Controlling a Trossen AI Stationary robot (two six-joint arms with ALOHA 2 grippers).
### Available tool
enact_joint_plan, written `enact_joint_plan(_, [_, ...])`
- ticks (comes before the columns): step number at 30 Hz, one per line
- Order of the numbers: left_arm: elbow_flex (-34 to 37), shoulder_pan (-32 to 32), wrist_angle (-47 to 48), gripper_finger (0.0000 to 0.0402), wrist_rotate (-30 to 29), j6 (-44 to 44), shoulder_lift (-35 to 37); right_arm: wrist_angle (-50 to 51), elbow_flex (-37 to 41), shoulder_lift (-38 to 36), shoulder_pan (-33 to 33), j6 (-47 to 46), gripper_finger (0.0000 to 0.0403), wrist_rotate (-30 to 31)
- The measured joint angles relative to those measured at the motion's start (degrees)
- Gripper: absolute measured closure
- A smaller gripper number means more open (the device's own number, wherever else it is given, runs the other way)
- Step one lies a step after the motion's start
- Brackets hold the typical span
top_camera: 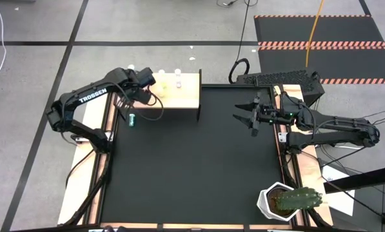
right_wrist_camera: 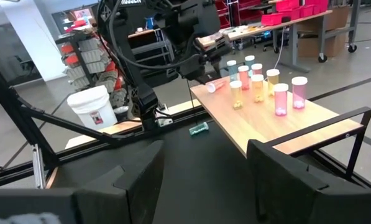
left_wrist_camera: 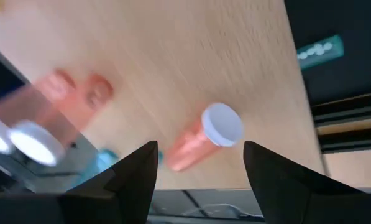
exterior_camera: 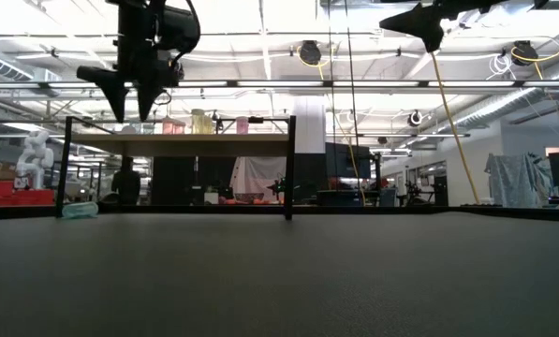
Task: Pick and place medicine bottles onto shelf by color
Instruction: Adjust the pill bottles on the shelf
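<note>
Left wrist view shows a pink bottle [left_wrist_camera: 201, 138] lying on its side on the shelf [left_wrist_camera: 191, 56], just beyond the open, empty left hand [left_wrist_camera: 201, 163]. Right wrist view shows upright bottles [right_wrist_camera: 263, 87] grouped there and a teal bottle [right_wrist_camera: 199, 129] lying on the table [right_wrist_camera: 210, 168]. Right hand [top_camera: 250, 116] hangs open, empty, well apart. Cactus pot [top_camera: 273, 201] sits at a table corner.

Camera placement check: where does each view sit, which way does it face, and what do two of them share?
High: overhead, straight down; both arms, shelf.
Low: table height, facing the room; both hands hang in from above.
Left wrist: over the shelf; open left hand, tipped pink bottle.
Right wrist: across the table; open right hand.
Shared: that tipped pink bottle.
</note>
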State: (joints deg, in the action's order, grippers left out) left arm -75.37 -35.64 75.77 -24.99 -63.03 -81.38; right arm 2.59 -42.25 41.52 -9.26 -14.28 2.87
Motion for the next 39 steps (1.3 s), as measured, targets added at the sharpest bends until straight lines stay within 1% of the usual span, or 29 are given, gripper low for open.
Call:
enact_joint_plan(6, [1.9, -1.9, -1.6, 0.0163, 0.5, -11.6, 0.0, 0.0, 0.0, 0.0, 0.0, -0.2, 0.0179, 0.0])
enact_joint_plan(12, [4.0, -3.4, -3.9, 0.0165, 0.6, -13.8, 0.0, 0.0, 0.0, 0.0, 0.0, -0.4, 0.0179, 0.0])
enact_joint_plan(15, [5.0, -3.4, -3.9, 0.0188, 2.5, -13.8, 0.0, 0.0, 0.0, 0.0, 0.0, -0.1, 0.0179, 0.0])
enact_joint_plan(19, [5.6, -3.3, -3.9, 0.0245, 4.1, -11.9, 0.0, -0.1, 0.0, 0.0, 0.0, -0.1, 0.0179, 0.0])
enact_joint_plan(23, [5.7, -2.7, -4.1, 0.0298, 4.3, -8.4, 0.0, -0.6, 0.0, 0.0, 0.0, -0.1, 0.0179, 0.0])
enact_joint_plan(26, [5.7, -1.7, -4.1, 0.0320, 3.6, -3.5, 0.0, -1.3, 0.0, 0.0, 0.0, -0.3, 0.0179, 0.0])
enact_joint_plan(29, [4.5, -0.3, -2.3, 0.0322, 3.9, 3.1, 0.0, -1.4, 0.0, 0.0, 0.0, -2.9, 0.0179, 0.0])
enact_joint_plan(32, [1.8, 1.5, -0.1, 0.0306, 5.9, 10.6, 0.0, -1.7, 0.0, 0.7, 0.0, -6.5, 0.0179, 0.0])
enact_joint_plan(35, [-2.3, 2.6, 1.0, 0.0293, 10.9, 19.1, 0.5, -2.5, 0.0, 2.8, 0.2, -8.5, 0.0179, -0.1])
enact_joint_plan(37, [-5.2, 3.2, -0.2, 0.0292, 17.1, 24.2, 1.1, -5.0, 0.0, 5.3, 0.9, -8.9, 0.0177, -0.1])
enact_joint_plan(39, [-7.3, 3.4, -3.9, 0.0294, 25.7, 28.9, 1.9, -10.1, 0.0, 8.5, 1.6, -8.9, 0.0170, -0.2])
